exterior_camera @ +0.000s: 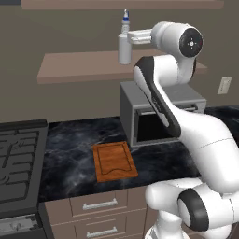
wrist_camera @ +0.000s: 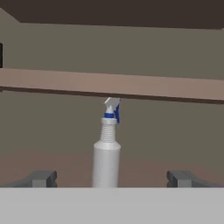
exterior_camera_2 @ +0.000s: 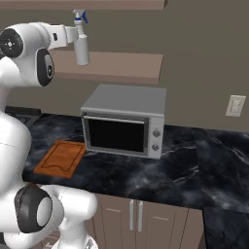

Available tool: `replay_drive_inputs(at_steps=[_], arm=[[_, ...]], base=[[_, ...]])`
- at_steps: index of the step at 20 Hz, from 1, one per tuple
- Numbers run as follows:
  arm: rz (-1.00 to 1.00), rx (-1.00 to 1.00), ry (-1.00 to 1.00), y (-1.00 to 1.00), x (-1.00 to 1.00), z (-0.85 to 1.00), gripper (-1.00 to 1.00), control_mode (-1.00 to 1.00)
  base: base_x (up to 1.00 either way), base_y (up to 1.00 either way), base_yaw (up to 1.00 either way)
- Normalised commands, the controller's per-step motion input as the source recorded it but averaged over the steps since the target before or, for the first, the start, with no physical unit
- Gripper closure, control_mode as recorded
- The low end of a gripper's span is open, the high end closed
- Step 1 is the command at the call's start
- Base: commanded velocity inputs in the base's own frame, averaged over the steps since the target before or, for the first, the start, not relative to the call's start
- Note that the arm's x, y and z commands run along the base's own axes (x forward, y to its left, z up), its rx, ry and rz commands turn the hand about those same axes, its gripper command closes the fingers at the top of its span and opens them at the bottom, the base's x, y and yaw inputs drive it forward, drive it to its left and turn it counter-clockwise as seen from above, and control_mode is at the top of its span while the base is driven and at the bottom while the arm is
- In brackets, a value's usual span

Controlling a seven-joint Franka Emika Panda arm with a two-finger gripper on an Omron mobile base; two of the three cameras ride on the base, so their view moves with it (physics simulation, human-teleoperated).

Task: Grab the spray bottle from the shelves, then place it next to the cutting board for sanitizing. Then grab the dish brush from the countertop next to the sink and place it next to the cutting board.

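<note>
Tool (wrist_camera: 112, 178) gapes wide around the unlabelled spray bottle (wrist_camera: 106, 153) standing on the shelves (exterior_camera: 84, 65), not gripping it.

One spray bottle (exterior_camera: 124, 48) stands directly ahead of the gripper (wrist_camera: 112, 178), between its spread fingertips. Three shelves show: one (exterior_camera: 84, 65) under the bottle, two (wrist_camera: 131, 85) above the gripper. Below the gripper sit one cutting board (exterior_camera: 113, 161), one microwave (exterior_camera_2: 127, 120), one stove (exterior_camera: 18, 154) and one wall outlet (exterior_camera_2: 235, 105) off to its side.
</note>
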Motion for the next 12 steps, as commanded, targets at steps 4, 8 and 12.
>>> replay_drive_inputs(at_steps=[4, 8, 12], arm=[[0.00, 0.00, 0.00, 0.00, 0.52, -0.10, -1.00, -1.00], [0.00, 0.00, 0.00, 0.00, 0.45, -0.11, -1.00, -1.00], [0.00, 0.00, 0.00, 0.00, 0.46, -0.08, -1.00, -1.00]], base=[[0.00, 0.00, 0.00], [0.00, 0.00, 0.00], [0.00, 0.00, 0.00]])
